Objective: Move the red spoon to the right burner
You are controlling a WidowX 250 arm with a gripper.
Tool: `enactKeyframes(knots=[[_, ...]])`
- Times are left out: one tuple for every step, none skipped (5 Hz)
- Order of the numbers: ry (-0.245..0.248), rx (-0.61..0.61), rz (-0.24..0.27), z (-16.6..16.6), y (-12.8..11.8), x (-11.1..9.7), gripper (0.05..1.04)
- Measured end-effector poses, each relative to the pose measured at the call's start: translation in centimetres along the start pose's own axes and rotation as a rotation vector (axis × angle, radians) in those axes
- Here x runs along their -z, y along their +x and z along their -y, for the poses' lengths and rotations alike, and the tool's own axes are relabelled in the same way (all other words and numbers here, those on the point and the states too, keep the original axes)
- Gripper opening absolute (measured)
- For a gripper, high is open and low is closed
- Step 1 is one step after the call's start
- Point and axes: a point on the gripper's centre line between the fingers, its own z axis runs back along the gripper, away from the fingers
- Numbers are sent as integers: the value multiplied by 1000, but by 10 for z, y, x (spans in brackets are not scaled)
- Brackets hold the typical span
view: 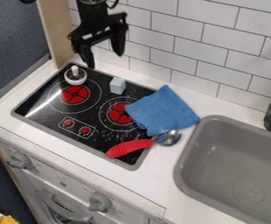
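In the camera view, you have the arm [91, 13] coming in from the top edge, left of the middle, in front of the tiled wall [190, 48]. It hangs down, and your gripper [105, 61] points downward at the rear side of the black stove [50, 107]. Its two fingers are spread wide, with their tips well apart. You find the red spoon [129, 148] away from it, at the front right corner of the stove: the red handle is on the stove, and the metal bowl reaches over the desk [161, 164], between stove and sink [220, 148]. Behind the spoon, the blue cloth [164, 109] covers a part of the right burner [119, 113]. A small pot [75, 75] and a pale block [117, 85] stand at the back of the stove.
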Motion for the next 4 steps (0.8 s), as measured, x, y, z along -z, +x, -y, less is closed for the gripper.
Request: enactKeyframes(knots=[[7,262,-41,-5,-30,3,999],[28,516,-61,-12,-54,4,999],[25,760,-76,-16,-77,15,999],[51,887,-84,-18,-96,25,999]])
